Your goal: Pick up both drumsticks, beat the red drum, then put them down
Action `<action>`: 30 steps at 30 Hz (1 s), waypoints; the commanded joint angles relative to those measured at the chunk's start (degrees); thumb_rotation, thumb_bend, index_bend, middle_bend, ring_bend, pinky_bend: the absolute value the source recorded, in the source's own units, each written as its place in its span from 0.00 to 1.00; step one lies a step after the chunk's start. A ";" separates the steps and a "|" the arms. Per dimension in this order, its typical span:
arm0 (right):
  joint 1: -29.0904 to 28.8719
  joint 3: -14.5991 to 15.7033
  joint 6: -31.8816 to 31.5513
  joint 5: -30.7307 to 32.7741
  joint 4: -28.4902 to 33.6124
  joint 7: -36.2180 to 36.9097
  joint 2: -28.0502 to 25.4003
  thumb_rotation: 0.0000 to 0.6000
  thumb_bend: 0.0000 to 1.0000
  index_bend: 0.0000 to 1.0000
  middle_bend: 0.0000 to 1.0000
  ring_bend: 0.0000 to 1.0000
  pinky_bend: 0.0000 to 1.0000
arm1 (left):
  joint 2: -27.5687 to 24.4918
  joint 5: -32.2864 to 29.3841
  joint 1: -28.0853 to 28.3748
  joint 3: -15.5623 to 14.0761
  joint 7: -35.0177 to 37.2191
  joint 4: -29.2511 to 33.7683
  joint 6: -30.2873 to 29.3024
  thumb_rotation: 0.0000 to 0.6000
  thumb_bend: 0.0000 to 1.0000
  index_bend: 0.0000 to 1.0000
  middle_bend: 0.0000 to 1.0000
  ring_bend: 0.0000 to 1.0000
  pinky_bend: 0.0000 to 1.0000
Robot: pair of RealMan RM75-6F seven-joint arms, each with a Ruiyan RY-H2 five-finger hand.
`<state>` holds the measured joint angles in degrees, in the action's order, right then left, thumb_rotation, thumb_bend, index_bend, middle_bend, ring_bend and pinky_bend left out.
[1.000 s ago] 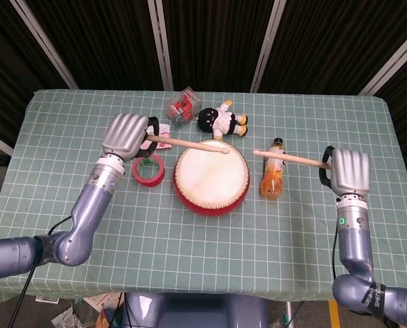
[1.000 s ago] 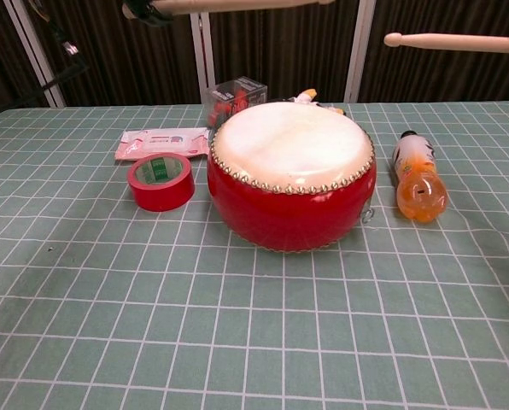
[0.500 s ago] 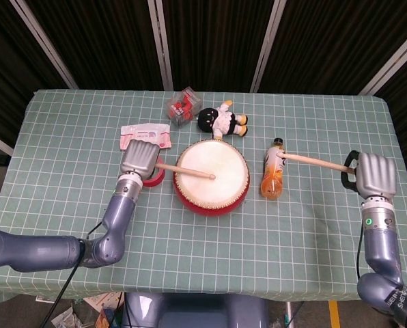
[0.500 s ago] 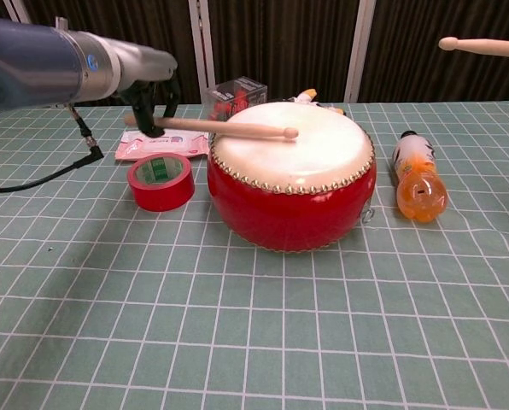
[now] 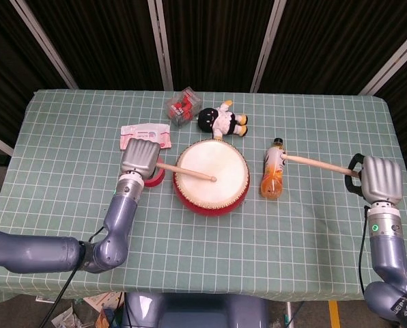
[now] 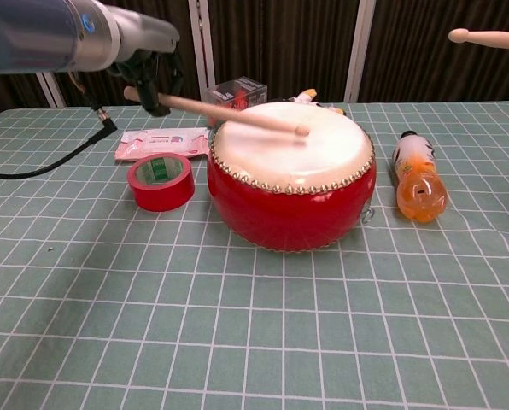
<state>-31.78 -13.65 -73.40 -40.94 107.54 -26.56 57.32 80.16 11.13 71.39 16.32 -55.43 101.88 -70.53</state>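
Observation:
The red drum [image 5: 211, 177] [image 6: 290, 181] with a cream skin stands mid-table. My left hand [image 5: 139, 159] [image 6: 149, 79] grips one wooden drumstick [image 5: 186, 173] [image 6: 237, 115] that slopes down, its tip resting on the drum skin. At the table's right edge, my right hand [image 5: 380, 179] holds the second drumstick [image 5: 316, 165] [image 6: 490, 37], raised in the air and pointing left, its tip over the orange bottle. In the chest view only that stick's tip end shows at the top right; the right hand is out of frame there.
A red tape roll [image 5: 151, 179] [image 6: 160, 181] lies left of the drum, with a pink packet [image 5: 145, 133] [image 6: 161, 142] behind it. An orange drink bottle [image 5: 272, 174] [image 6: 416, 183] lies right of the drum. A doll [image 5: 220, 120] and a clear box [image 5: 183, 105] sit behind.
My left hand swung its drumstick down from high above the table onto the drum skin. My right hand drew back to the right with its stick raised.

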 commanded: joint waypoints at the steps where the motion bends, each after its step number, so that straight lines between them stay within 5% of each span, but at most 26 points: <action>1: 2.23 2.07 -1.93 -5.32 2.22 0.58 -1.60 1.00 0.56 1.00 1.00 1.00 1.00 | -5.91 11.13 -6.56 -0.76 8.15 12.34 -4.83 1.00 0.60 0.77 1.00 1.00 1.00; 8: 8.93 11.14 -2.92 -17.69 4.37 1.59 -2.74 1.00 0.56 1.00 1.00 1.00 0.98 | -9.80 23.80 -15.86 -11.08 11.96 23.33 -9.03 1.00 0.59 0.76 1.00 1.00 1.00; 17: 12.51 16.38 -2.06 -23.32 2.00 -0.52 1.61 1.00 0.56 1.00 1.00 1.00 0.93 | -5.66 30.61 -21.95 -18.40 12.26 21.49 -10.10 1.00 0.58 0.76 1.00 1.00 1.00; 24: 13.88 17.61 -1.06 -23.58 -0.87 -1.91 4.63 1.00 0.56 1.00 1.00 1.00 0.93 | -0.06 30.95 -24.67 -20.52 11.48 15.90 -9.49 1.00 0.58 0.75 1.00 1.00 1.00; 30: 13.73 16.95 0.33 -22.40 -3.14 -3.55 6.89 1.00 0.56 1.00 1.00 1.00 0.93 | 5.68 30.09 -25.92 -19.40 10.81 8.95 -8.61 1.00 0.56 0.73 1.00 1.00 1.00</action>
<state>-17.98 3.50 -73.30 -63.57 104.62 -29.84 63.93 83.96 41.67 46.08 -3.62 -44.26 112.85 -79.60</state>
